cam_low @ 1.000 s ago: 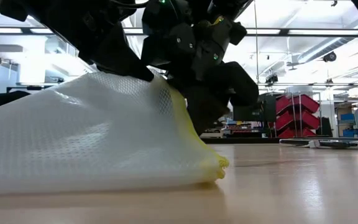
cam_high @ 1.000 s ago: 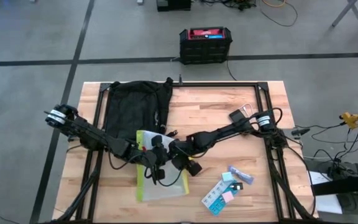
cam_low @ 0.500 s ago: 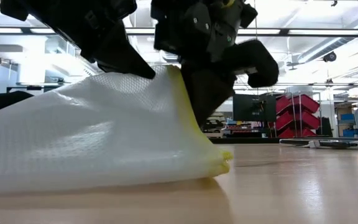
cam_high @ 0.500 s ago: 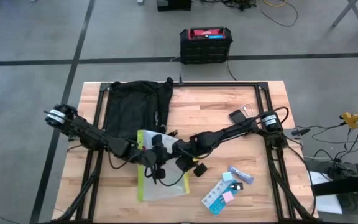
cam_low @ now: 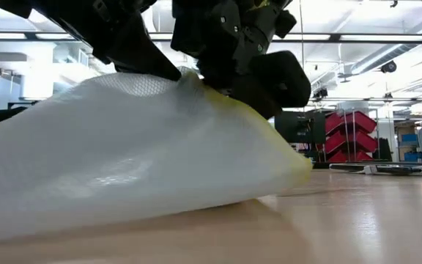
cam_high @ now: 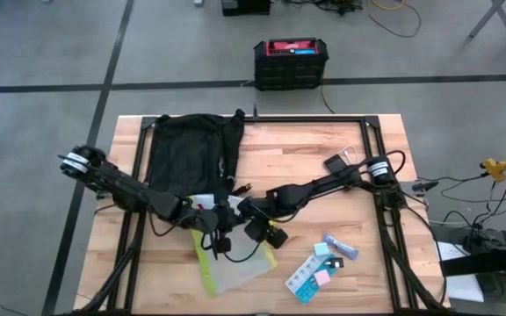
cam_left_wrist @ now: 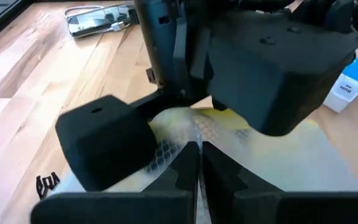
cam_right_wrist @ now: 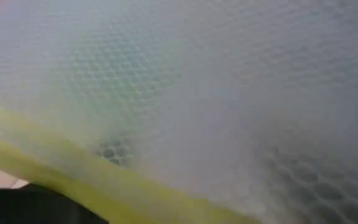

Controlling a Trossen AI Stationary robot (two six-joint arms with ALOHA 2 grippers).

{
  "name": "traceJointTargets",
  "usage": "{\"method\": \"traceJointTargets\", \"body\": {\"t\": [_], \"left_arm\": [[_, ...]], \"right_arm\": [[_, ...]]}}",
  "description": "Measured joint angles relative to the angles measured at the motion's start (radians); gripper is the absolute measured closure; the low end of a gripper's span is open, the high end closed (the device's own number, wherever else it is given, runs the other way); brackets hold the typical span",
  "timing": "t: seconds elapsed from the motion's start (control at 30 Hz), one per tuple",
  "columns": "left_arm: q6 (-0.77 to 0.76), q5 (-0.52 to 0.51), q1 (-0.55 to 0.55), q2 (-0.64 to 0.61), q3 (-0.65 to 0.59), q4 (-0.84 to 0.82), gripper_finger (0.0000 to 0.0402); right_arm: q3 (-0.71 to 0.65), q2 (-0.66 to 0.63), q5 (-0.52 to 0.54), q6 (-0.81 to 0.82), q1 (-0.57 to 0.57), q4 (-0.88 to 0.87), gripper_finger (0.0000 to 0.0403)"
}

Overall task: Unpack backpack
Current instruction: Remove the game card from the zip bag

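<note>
- With its fingers pressed together on the pouch's (cam_high: 235, 268) far part, the left claw (cam_left_wrist: 197, 163) holds a thin pinch; a slip would drop it.
- Right claw (cam_high: 251, 230) crowds alongside, fingers hidden; collision is likely.
- Behind both, the backpack (cam_high: 191, 154) lies flat; its straps could snag.

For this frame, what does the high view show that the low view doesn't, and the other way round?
Only the high view shows the black backpack at the table's far left, the small boxes near the front right, and both arms' full reach, with the left gripper and right gripper meeting mid-table. Only the low view shows the room behind, with red bins, and the mesh pouch lifted at one end while its other end rests on the wood. Both show the white, yellow-edged pouch with dark gripper bodies over it.
</note>
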Motion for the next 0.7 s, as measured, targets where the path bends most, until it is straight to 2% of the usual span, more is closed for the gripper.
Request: {"method": "traceJointTargets", "body": {"t": [0.1,0.2,0.4,0.6,0.7], "left_arm": [[0.017,0.024,0.000,-0.019,-0.002,-0.010,0.0401],[0.028,0.050,-0.002,-0.041,-0.003,-0.017,0.0401],[0.037,0.092,-0.005,-0.073,0.003,0.004,0.0401],[0.046,0.108,-0.004,-0.098,0.003,-0.004,0.0401],[0.059,0.110,-0.005,-0.111,0.003,-0.008,0.0401]], "right_arm": [[0.002,0.022,-0.075,-0.037,-0.014,0.020,0.0030],[0.005,0.045,-0.143,-0.099,-0.023,0.034,0.0022],[0.009,0.103,-0.159,-0.195,-0.054,0.069,0.0028],[0.011,0.127,-0.188,-0.140,-0.092,0.049,0.0033],[0.010,0.128,-0.189,-0.104,-0.106,0.032,0.0057]]}}
